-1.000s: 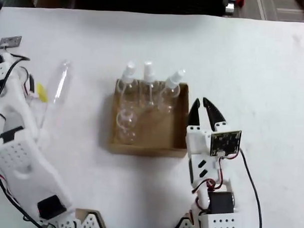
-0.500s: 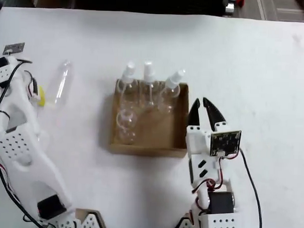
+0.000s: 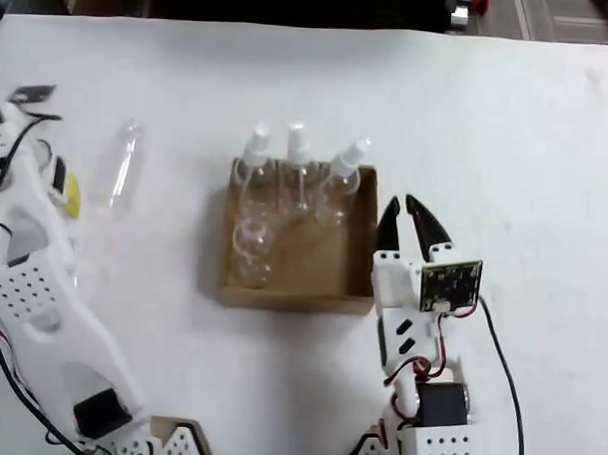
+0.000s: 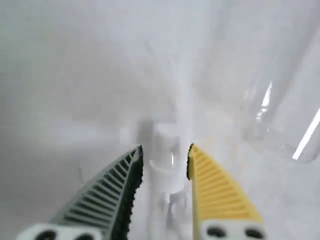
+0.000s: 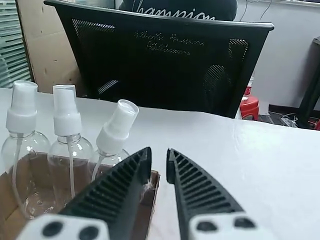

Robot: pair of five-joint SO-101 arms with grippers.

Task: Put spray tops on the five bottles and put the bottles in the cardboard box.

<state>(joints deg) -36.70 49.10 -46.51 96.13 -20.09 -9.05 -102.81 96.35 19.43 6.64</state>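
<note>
Right claw [image 5: 159, 150] over table [image 5: 260, 165], chair [image 5: 165, 60] beyond

Left end effector [image 4: 165, 148] open — right one [image 5: 158, 150] ajar.

White table [image 3: 488, 114], black mesh chair [image 5: 165, 60] beyond its edge

High cam is fixed above, looking down over the table [image 3: 507, 125], my arms at its near edge. Left wrist cam sits right behind my left gripper [image 4: 165, 150], tabletop very close. Right wrist cam looks low across the table, sharing the capped bottles [image 5: 67, 150] and cardboard box [image 3: 297, 297] with high cam
</note>
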